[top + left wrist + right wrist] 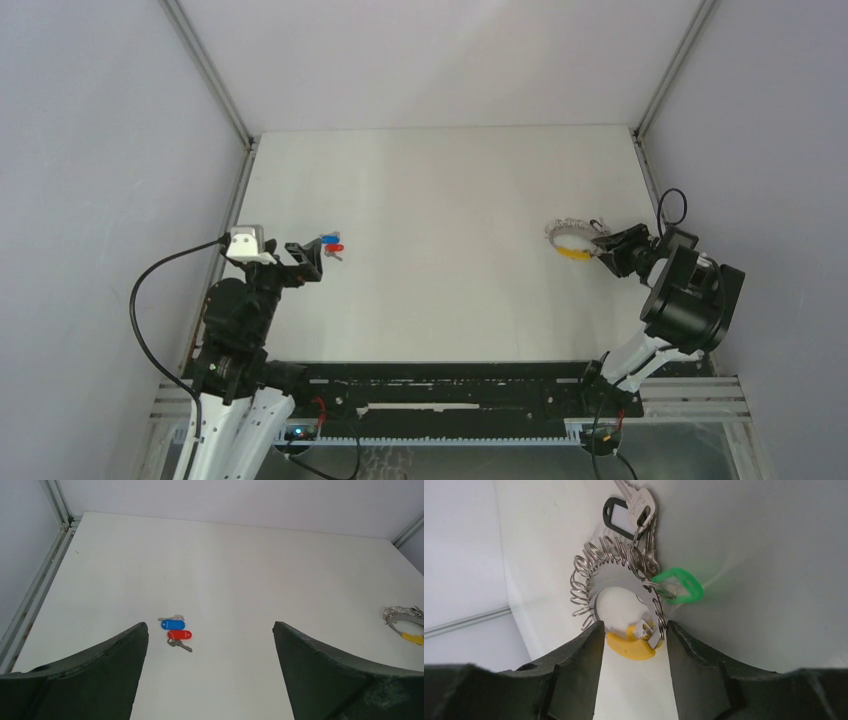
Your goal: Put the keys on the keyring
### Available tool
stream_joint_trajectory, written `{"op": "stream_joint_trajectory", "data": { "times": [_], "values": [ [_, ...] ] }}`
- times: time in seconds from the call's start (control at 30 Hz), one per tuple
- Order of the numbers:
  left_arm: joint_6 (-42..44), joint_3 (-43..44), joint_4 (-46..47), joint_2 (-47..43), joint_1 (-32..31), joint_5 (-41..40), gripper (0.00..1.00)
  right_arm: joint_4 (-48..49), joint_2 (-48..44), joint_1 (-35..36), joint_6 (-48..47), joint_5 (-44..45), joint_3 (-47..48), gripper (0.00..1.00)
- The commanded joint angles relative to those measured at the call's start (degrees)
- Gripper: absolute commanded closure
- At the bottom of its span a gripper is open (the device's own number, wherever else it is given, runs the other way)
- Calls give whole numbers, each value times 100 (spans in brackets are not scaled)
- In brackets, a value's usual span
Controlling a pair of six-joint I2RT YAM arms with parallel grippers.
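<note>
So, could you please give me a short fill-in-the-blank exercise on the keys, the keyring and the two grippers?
1. The two keys lie on the table; one head is blue, the other ____.
2. The left gripper hovers near them with its fingers wide ____.
3. The fingers of the right gripper flank the keyring at its tab, whose colour is ____.
Missing words: red; open; yellow.

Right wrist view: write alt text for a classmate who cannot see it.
The right tool, jaws apart, straddles the yellow plastic tab of a silver metal keyring strung with small wire loops. A silver key, a black-framed white tag and a green plastic tag are attached to it.
</note>
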Motion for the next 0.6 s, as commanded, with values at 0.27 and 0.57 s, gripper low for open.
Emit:
{"op": "stream_joint_trajectory", "data": {
  "times": [0.27,0.57],
  "values": [
    [113,137,231,9,83,171,0,-594,396,138,-358,38,717,63],
    [116,127,239,16,90,193,0,-1190,764,549,-667,-149,1603,61]
  ]
}}
